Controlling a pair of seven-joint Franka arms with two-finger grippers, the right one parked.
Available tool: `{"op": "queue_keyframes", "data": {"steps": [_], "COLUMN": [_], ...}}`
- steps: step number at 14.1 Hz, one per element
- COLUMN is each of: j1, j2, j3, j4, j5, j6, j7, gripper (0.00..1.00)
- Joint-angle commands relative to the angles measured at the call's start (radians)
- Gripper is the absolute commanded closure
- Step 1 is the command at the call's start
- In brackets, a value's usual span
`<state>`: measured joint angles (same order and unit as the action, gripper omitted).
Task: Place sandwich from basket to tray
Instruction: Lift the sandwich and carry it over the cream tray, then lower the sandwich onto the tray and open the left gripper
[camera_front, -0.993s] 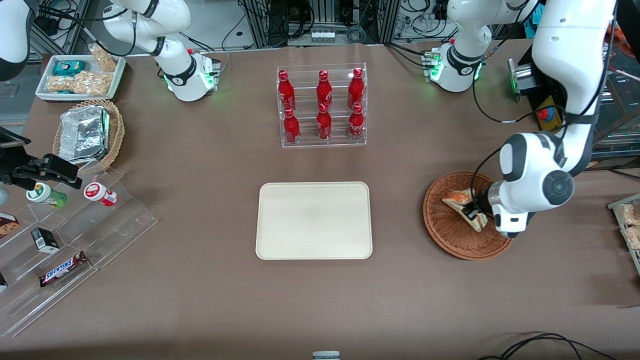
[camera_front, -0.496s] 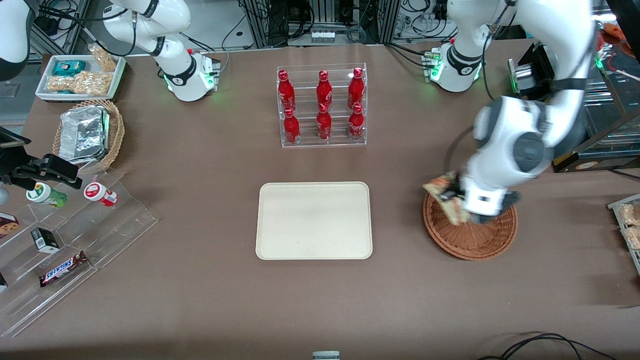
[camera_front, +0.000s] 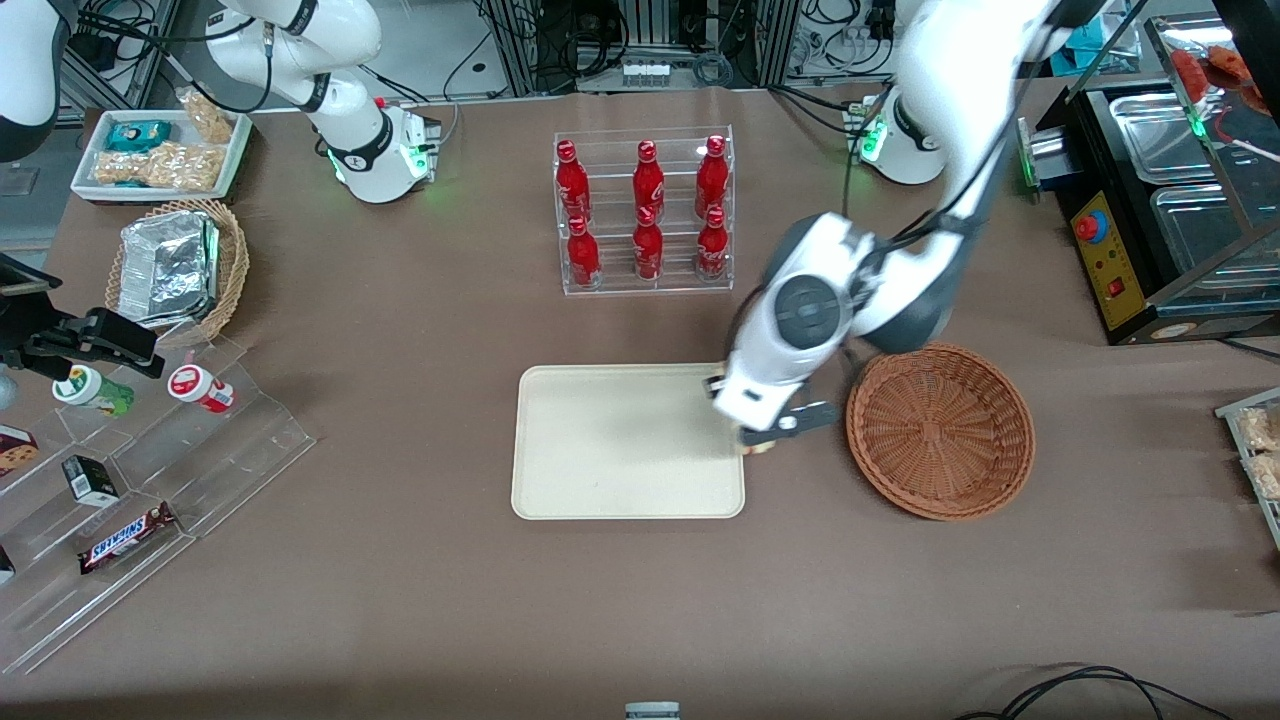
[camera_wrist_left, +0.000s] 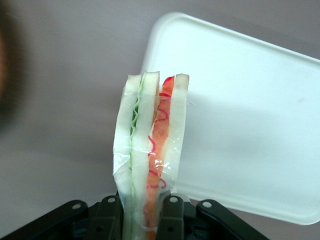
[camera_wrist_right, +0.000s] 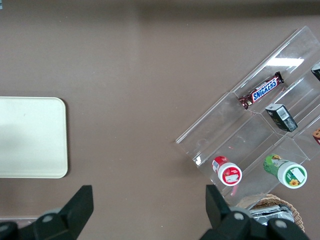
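front view: gripper is held over the flat cream rectangular plastic tray's edge nearest the round reddish-brown wicker basket; a drop now could miss. acrylic rack w/ red bottles is well apart, nothing obstructs. left wrist view: small wrapped triangular white-bread sandwich is clamped btwn the fingers, above table beside tray.

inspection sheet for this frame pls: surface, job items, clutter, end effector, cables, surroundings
Surface: brown table, no spills seen.
Job's things: sandwich wrapped in film, held over the tray edge nearest the basket; basket holds nothing.
Clutter: bottle rack, foil container, acrylic snack stand, Snickers bar.
End effector: left end effector shut on the sandwich, above the tray edge.
Cables: cable loop at the table edge nearest the camera.
Surroundings: metal food warmer beside the working arm's base.
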<state>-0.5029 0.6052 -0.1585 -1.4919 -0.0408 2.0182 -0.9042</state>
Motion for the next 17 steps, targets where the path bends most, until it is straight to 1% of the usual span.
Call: {"op": "queue_keyframes", "data": {"steps": [1,3,4,8,9,10,11,12,13,16,17], "j1": [-0.097,-0.13,-0.143,-0.163,-0.164,-0.164,-0.164,-0.164,-0.164,-0.16,-0.152], "j2": [0.197,0.257,0.275,0.311,0.314,0.314,0.314,0.314,0.314,0.298,0.274], "j3": [0.011,0.01,0.01,0.005,0.005,0.005,0.005,0.005,0.005,0.008,0.01], "j4": [0.243,0.301,0.315,0.337,0.337,0.338,0.338,0.338,0.338,0.338,0.337], "j5": [0.044,0.099,0.113,0.113,0.113,0.113,0.114,0.116,0.116,0.114,0.108], "j6": [-0.022,-0.022,-0.021,-0.009,-0.009,-0.007,-0.009,-0.009,-0.001,0.001,-0.018], "j7": [-0.09,-0.126,-0.127,-0.119,-0.117,-0.114,-0.113,-0.104,-0.079,-0.082,-0.078], "gripper": [0.75,0.75,0.72,0.69,0.65,0.59,0.45,0.1,0.0,0.0,0.0]}}
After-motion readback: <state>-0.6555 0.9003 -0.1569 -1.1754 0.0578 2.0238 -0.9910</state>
